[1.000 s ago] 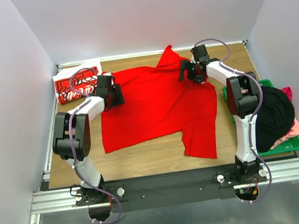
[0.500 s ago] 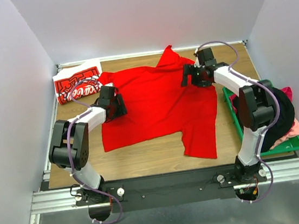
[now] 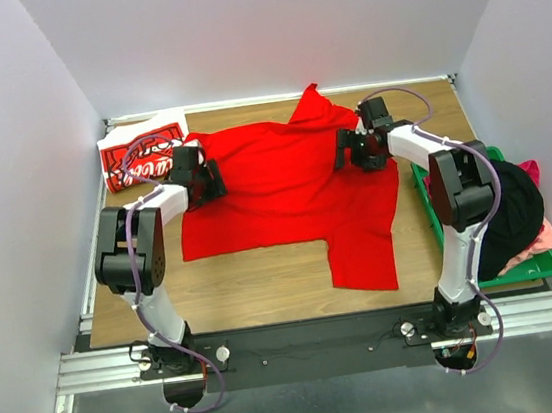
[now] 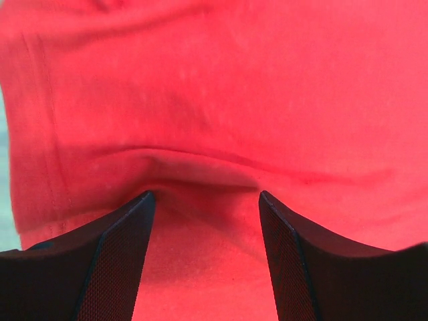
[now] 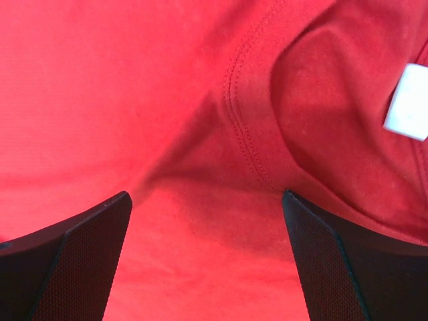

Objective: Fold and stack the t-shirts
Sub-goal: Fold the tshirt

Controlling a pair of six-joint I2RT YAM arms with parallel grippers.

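Observation:
A plain bright red t-shirt (image 3: 284,190) lies spread across the wooden table, one sleeve pointing to the back. My left gripper (image 3: 214,179) is low over its left edge, jaws open, red cloth (image 4: 214,100) filling the view and a small ridge bunched between the fingertips (image 4: 144,200). My right gripper (image 3: 347,149) is low over the shirt's right shoulder, open wide, with a stitched seam (image 5: 241,120) and a white tag (image 5: 406,102) just ahead of it. A folded red t-shirt with white lettering (image 3: 142,154) sits at the back left corner.
A green crate (image 3: 526,271) at the right edge holds a black garment (image 3: 506,208) and pink cloth. White walls enclose the table on three sides. A metal rail runs along the near edge by the arm bases.
The red t-shirt's near hem has slid toward the back and slightly left. Both grippers shifted a little over the cloth, jaws staying apart.

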